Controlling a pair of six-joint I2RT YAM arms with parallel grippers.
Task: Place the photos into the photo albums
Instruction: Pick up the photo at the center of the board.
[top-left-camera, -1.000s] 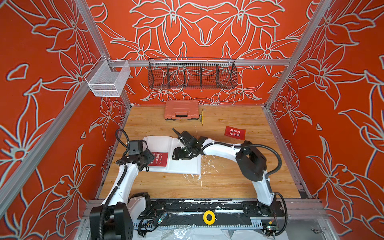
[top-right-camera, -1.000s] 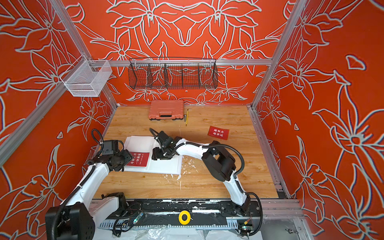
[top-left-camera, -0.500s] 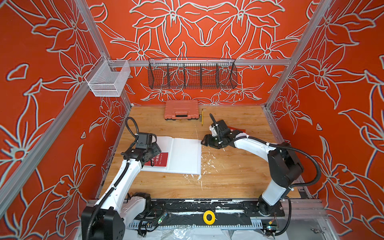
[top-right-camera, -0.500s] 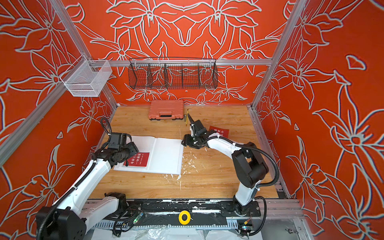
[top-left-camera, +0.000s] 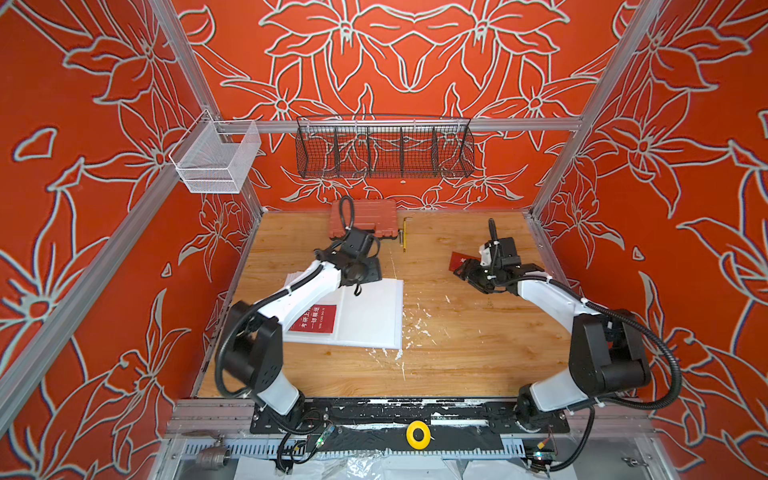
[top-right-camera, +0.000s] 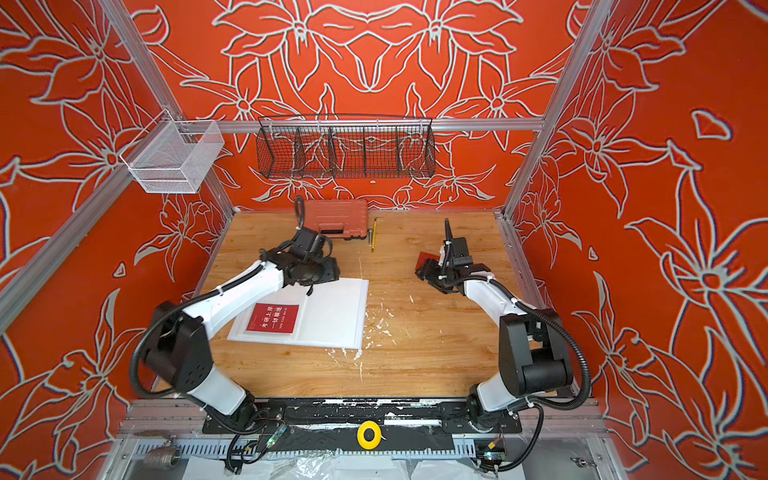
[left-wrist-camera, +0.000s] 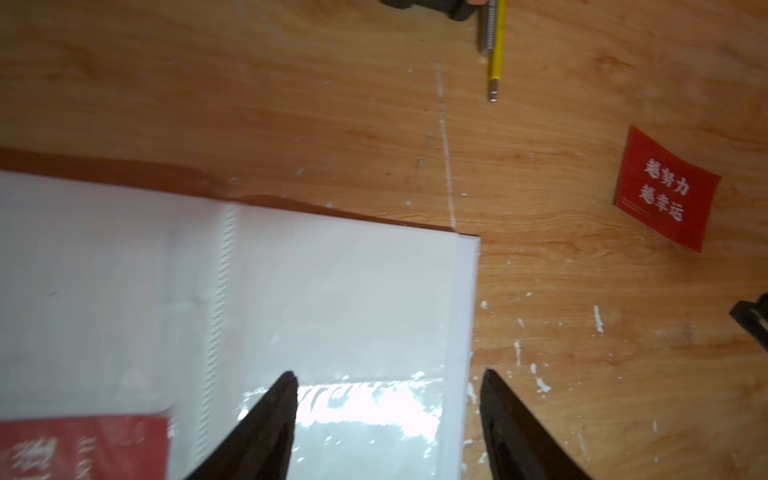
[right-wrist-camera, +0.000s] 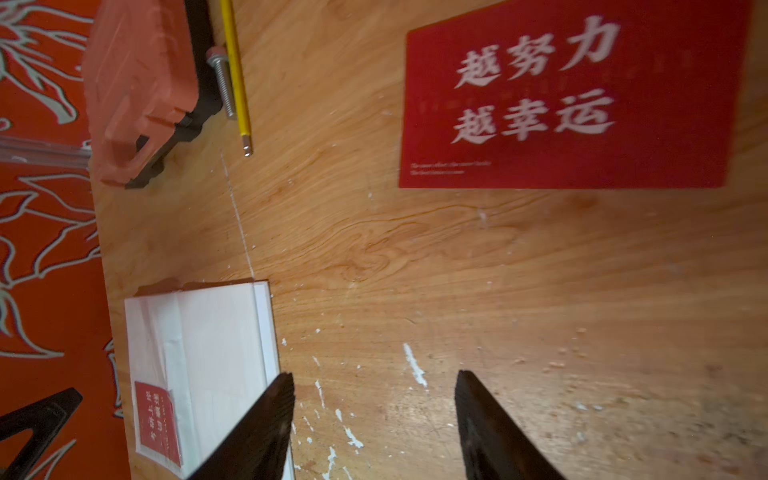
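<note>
Open white photo album lies on the left half of the table, with 1 red photo sitting on its left page. The left gripper hangs over the blank right page, jaws apart, nothing in them. Further right, a 2nd red photo lies flat on the table. The right gripper hovers just beside it, jaws also apart and empty.

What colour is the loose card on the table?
The card is red with white characters; clearest in the right wrist view.

White album, red white-lettered photo
</note>
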